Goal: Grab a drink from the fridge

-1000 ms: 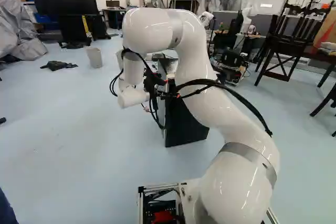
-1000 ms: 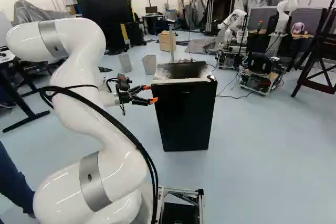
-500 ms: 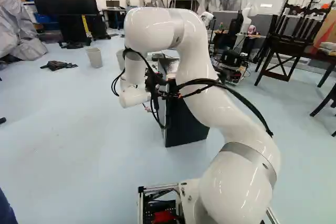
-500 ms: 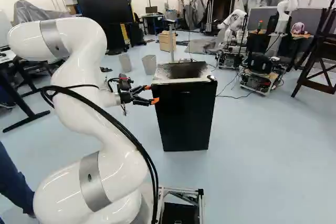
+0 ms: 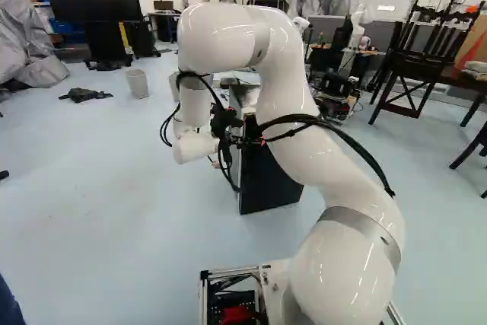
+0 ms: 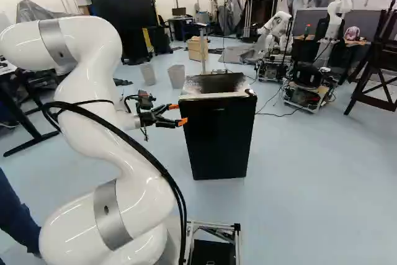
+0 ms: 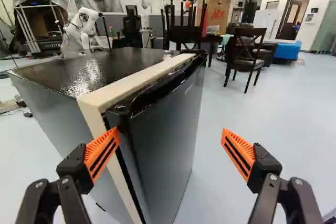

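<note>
Holds white arm (image 6: 127,147) arched high, with gripper (image 6: 179,114) almost level, near upper part of black mini fridge (image 6: 217,138), having 2 fingers (image 7: 103,150) widely parted, grasping nothing.

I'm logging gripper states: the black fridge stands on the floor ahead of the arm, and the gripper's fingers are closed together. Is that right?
Not quite: the wrist view shows the gripper open, its orange pads wide apart. The rest holds: the fridge stands on the floor ahead of the arm.
</note>
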